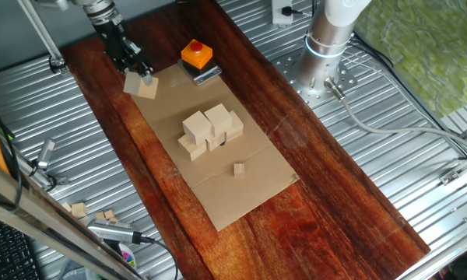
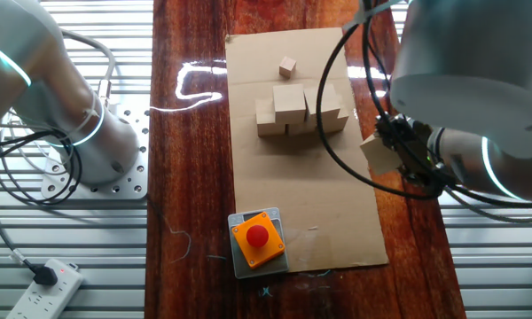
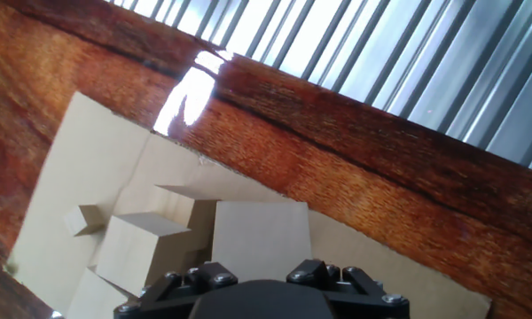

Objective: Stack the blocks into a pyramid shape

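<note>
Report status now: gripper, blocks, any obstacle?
Gripper shut on one block, held above cardboard. Other blocks stacked mid-sheet. Path to stack unobstructed.

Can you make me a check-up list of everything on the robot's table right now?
Surface: a dark wooden board with a cardboard sheet on it, lying on a ribbed metal table.
Job's things: a pile of blocks on the cardboard, some on top of others; one more block is held in the air, away from the pile.
Clutter: a tiny cube near the pile; an orange button box at the cardboard's edge; small wooden bits and pens off the board.
Pincer: the pincer is shut on the block.
Cables: a grey cable beside the robot base; a power strip.
Surroundings: a green patterned cloth.
</note>
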`<state>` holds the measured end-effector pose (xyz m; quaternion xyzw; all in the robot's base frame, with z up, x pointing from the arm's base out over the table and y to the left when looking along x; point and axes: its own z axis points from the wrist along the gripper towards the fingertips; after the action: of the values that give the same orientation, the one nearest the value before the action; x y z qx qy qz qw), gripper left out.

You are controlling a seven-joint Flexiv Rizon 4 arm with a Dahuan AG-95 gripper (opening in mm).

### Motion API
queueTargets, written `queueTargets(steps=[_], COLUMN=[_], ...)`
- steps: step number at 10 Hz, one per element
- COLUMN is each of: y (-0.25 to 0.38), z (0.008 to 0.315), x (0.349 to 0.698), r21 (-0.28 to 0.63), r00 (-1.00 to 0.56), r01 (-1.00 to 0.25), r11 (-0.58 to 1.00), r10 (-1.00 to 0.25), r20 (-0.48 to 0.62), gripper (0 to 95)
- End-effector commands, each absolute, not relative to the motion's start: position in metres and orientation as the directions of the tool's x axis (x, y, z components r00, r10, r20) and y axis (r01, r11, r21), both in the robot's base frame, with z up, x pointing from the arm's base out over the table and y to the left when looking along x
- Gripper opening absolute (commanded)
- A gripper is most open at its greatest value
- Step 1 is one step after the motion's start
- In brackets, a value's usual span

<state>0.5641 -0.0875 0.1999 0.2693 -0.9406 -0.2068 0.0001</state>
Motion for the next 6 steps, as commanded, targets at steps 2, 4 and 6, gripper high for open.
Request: queueTargets(steps=[2, 4, 6], y=[-0.0873, -0.0873, -0.0873], z=[0.2001, 0.2001, 0.2001], x=[0.564, 0.564, 0.564], r21=[0.385, 0.353, 0.329], r00=[-0.868, -0.862, -0.861], r01=[-0.486, -0.497, -0.499], r11=[0.784, 0.793, 0.801], r10=[-0.485, -0.498, -0.502], r20=[-0.108, -0.094, -0.083], gripper=[0.0, 0.0, 0.0])
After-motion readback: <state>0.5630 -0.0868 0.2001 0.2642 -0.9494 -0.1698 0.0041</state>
